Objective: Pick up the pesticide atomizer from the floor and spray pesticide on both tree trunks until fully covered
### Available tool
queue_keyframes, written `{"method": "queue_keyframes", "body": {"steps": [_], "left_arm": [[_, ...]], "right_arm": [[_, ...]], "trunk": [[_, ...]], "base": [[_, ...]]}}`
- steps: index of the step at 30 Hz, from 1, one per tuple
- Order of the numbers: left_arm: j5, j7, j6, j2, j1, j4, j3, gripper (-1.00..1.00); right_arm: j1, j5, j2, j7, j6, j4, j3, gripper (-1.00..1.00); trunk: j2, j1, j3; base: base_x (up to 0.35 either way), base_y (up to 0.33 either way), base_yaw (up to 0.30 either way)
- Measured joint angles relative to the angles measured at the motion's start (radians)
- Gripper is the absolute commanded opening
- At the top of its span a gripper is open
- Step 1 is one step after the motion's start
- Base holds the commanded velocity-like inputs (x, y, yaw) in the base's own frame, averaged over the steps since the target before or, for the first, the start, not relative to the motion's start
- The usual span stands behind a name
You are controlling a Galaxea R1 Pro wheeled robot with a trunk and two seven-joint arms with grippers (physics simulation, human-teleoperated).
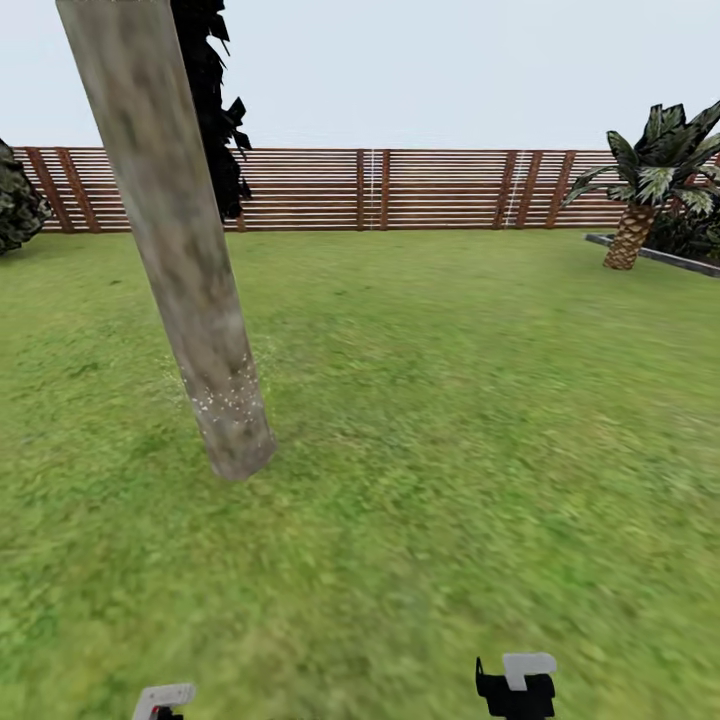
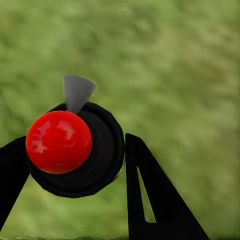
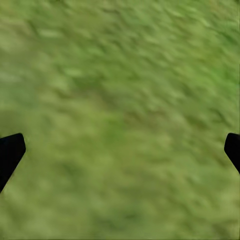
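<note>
**Red-capped atomizer in the left gripper, one trunk speckled low down**

Red and black fill the middle of the left wrist view: the pesticide atomizer (image 2: 75,147) shows as a glossy red ball on a round black body with a small grey nozzle tip, sitting between the black fingers (image 2: 160,200) of the left gripper (image 2: 75,190), which are clamped on it. Behind it lies blurred green grass.

In the head view a thick, mottled grey-beige tree trunk (image 1: 180,240) rises from the lawn (image 1: 450,420) at the left and leans across the picture. A band of tiny white pesticide specks (image 1: 228,392) dots its lower part, just above the base; the trunk higher up looks bare of specks. A dark leafy tree (image 1: 215,100) stands behind it, a brown slat fence (image 1: 400,190) runs along the back, and a short palm (image 1: 640,200) with a scaly trunk stands far right.

The right gripper (image 3: 120,150) holds nothing; its black fingertips (image 3: 10,152) stand wide apart over the grass.
</note>
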Motion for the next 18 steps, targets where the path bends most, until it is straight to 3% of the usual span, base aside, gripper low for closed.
{"method": "queue_keyframes", "body": {"steps": [5,18], "left_arm": [[-0.001,0.004,0.002,-0.02,0.001,0.0,0.0,-1.0],[0.001,0.008,0.0,-0.013,0.013,0.0,0.002,-1.0]], "right_arm": [[0.001,0.0,0.0,-0.001,0.0,0.0,0.0,1.0],[0.0,0.001,0.003,-0.001,0.0,0.002,0.0,1.0]], "trunk": [[0.0,0.0,-0.001],[0.0,0.0,-0.005]], "base": [[0.0,0.0,0.277],[0.0,0.0,0.278]]}}
